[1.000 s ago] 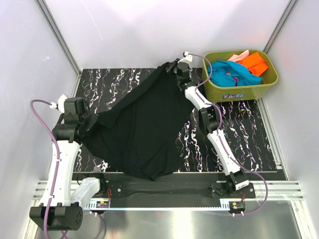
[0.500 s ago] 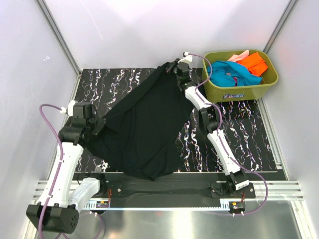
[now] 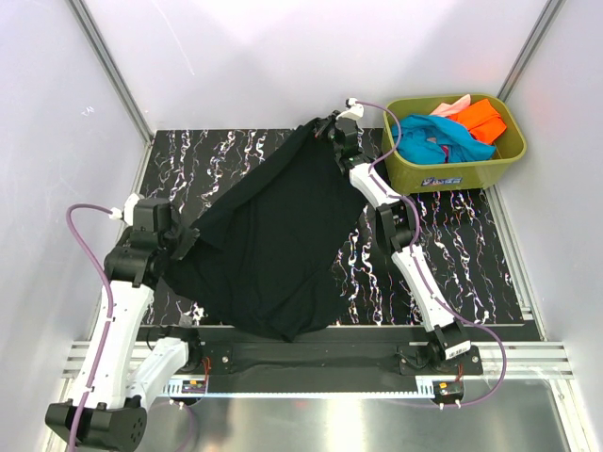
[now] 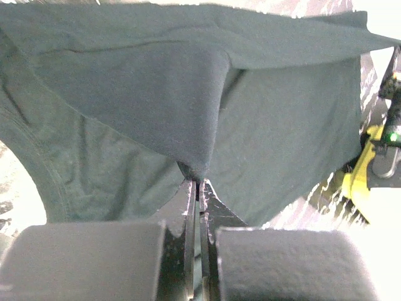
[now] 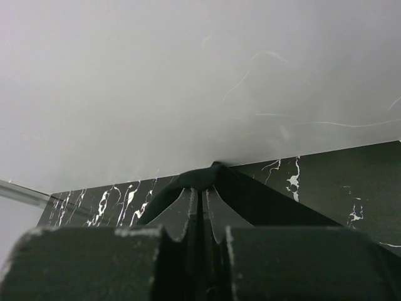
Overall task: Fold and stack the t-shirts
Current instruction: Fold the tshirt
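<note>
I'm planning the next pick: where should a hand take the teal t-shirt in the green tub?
Pinch a raised fold near the middle of the teal t-shirt, coming straight down: it lies crumpled in the tub, whose walls block every side approach.

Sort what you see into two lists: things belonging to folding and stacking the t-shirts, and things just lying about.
Belongs to the job: black t-shirt, gripped by left hand and right hand; teal t-shirt; orange t-shirt; pink t-shirt.
Just lying about: olive-green tub holding those three; marbled table.
</note>
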### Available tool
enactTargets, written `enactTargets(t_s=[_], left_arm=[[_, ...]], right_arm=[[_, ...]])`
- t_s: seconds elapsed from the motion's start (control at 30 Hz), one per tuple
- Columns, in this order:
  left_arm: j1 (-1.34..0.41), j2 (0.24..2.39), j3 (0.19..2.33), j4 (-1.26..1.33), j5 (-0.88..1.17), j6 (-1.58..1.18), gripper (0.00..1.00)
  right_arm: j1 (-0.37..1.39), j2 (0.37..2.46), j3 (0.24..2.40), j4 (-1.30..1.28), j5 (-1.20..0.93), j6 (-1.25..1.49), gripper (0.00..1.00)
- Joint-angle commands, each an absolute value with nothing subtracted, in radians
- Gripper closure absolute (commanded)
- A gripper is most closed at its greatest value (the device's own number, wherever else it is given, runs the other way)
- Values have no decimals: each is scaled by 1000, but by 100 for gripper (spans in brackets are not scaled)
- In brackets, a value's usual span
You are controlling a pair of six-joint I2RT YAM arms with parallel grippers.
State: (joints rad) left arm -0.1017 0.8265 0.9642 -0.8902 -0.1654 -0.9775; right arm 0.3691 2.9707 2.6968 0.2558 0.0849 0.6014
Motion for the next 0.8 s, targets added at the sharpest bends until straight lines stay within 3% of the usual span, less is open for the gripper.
enactTargets(t_s=[0.0, 0.33, 0.77], left_arm=[[-130, 822, 994, -871, -149, -1020, 100], [-239, 825, 965, -854, -172, -1086, 100], [-242, 819, 861, -818, -117, -1092, 99]], right_arm=[[359, 2907, 2717, 276, 87, 604, 94], [359, 2907, 2714, 273, 83, 598, 94], [357, 2890, 2674, 250, 103, 598, 94]])
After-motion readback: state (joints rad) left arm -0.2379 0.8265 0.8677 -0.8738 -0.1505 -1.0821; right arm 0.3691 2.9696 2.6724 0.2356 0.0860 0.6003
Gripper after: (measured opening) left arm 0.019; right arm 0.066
